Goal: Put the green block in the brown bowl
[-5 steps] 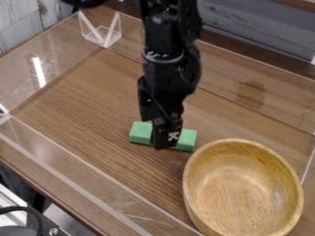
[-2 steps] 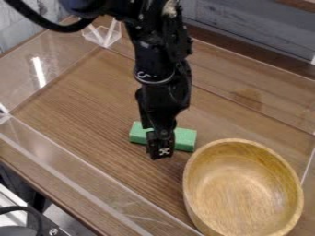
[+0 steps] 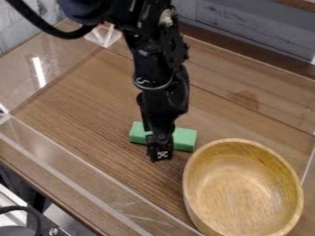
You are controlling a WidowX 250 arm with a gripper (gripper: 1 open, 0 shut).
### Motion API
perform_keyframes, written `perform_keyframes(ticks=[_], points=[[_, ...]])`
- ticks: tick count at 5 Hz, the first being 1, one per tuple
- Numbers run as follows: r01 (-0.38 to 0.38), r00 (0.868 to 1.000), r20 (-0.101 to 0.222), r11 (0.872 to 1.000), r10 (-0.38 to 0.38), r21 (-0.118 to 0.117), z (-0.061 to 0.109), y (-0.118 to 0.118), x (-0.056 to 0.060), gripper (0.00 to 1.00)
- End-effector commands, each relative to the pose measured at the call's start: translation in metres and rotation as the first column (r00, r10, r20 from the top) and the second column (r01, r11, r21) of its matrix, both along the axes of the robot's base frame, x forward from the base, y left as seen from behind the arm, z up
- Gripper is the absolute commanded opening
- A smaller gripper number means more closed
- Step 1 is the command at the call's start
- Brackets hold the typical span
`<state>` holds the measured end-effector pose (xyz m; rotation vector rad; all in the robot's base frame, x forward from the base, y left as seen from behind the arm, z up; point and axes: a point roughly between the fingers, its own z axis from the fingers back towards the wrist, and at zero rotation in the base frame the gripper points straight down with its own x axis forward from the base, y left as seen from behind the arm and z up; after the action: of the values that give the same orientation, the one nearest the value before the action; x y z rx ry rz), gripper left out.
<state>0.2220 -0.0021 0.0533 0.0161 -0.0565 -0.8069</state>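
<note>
From my station I read the gripper [image 3: 159,147] as spread wide with nothing grasped, at the green block [image 3: 181,138], which lies on the wooden tabletop [image 3: 74,115] just beside the brown bowl [image 3: 244,191]. Caution: if the fingers are not centred across the block, closing them may push it askew or pinch only an edge. The black arm [image 3: 150,55] reaches down from the top of the view, its fingers pointing at the tabletop.
</note>
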Motion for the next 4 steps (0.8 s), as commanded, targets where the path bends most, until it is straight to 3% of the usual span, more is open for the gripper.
perform_keyframes(ticks=[1,4], points=[[0.01,1.0,0.029,1.0,-0.01,-0.007,0.0,0.002,0.005,1.0],[0.019,0.999,0.032,1.0,-0.018,-0.024,-0.014,0.006,0.009,1.0]])
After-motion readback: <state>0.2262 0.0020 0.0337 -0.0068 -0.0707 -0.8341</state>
